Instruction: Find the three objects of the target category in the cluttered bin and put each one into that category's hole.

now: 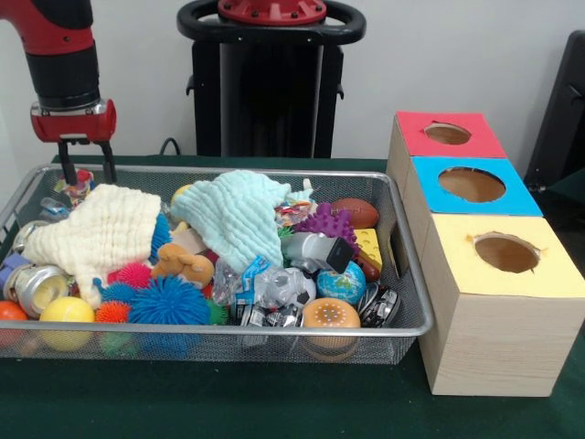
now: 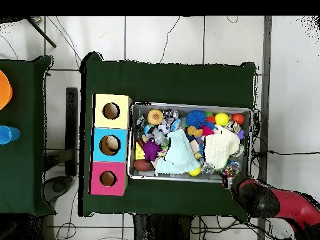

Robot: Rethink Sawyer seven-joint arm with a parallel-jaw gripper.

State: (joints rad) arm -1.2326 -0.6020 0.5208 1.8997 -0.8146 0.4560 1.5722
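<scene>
You're looking at an arm [image 1: 57,46] with a glossy red shell above a round black cuff, ringed by a thin silver band. Below it sits a blocky red wrist housing [image 1: 73,122]. The gripper [image 1: 87,165] shows 2 thin black fingers. Behind stands the black pedestal [image 1: 265,87], topped by a red disc inside a black loop handle.

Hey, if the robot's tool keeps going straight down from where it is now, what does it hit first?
Probably the confetti-patterned crinkled piece in the bin's far corner, directly beneath the tool. Its open fingers look nearly on it, though depth is unclear.
</scene>
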